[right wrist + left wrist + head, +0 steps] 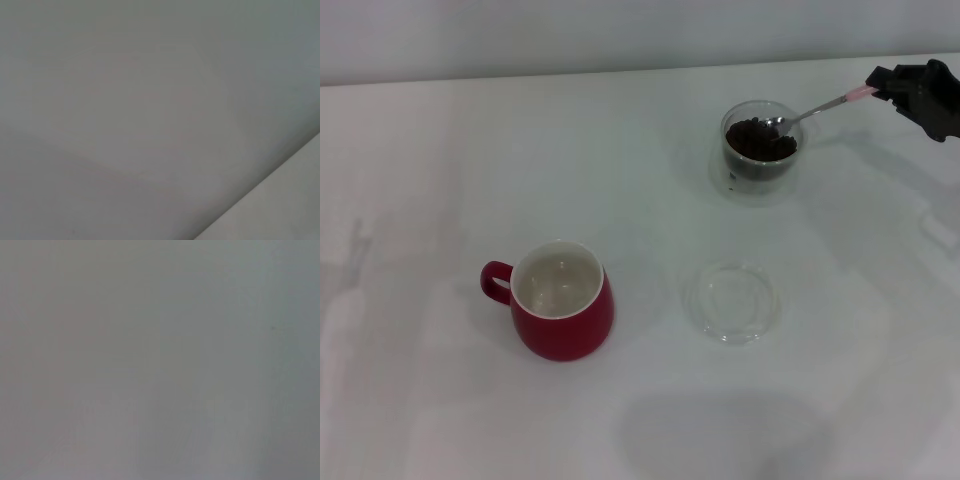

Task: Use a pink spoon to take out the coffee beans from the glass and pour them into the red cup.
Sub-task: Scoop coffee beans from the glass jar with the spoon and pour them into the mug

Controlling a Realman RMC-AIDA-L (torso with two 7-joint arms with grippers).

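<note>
One right tool (892, 88) clenched on the pink spoon (820, 106); bowl over the coffee beans (758, 139) in the glass (758, 152).

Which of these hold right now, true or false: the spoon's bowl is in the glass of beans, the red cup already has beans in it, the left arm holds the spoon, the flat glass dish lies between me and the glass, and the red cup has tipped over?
1. The pink spoon's bowl is in the glass, at the coffee beans. True.
2. The red cup already has beans in it. False: its white inside looks empty.
3. The left arm holds the spoon. False: the right gripper holds its pink handle; the left gripper is out of view.
4. The glass dish lies nearer the robot than the glass. True.
5. The red cup has tipped over. False: it stands upright.
</note>
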